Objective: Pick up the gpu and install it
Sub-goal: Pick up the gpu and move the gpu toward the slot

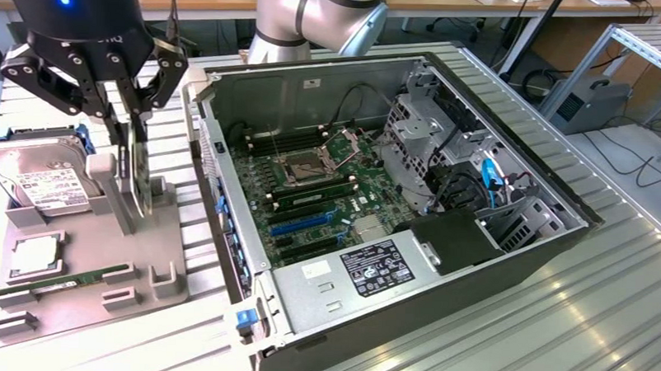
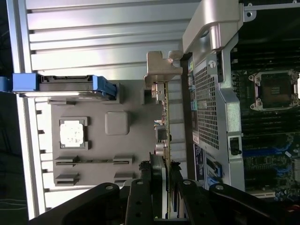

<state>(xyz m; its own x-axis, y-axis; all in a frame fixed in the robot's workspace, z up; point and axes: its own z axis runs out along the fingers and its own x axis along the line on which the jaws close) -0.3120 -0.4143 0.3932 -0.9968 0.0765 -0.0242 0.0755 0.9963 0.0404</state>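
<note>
I see a table [image 1: 589, 326] of ribbed silver metal slats, two things directly on it. Open PC case [image 1: 447, 309] lies on its side mid-table, motherboard facing up. Just beside it, on the exterior view's left, a flat grey tray [image 1: 95, 309] with moulded holders. On the tray: hard drive [image 1: 39, 179] with white label and blue side rails, propped at a tilt at the far end; CPU [image 1: 34, 256] flat in a square pocket; memory stick [image 1: 69, 277] lying in a long slot nearer me; gpu [image 1: 143, 187] upright on edge along the side next to the case, can't tell if it's seated in its holder
</note>
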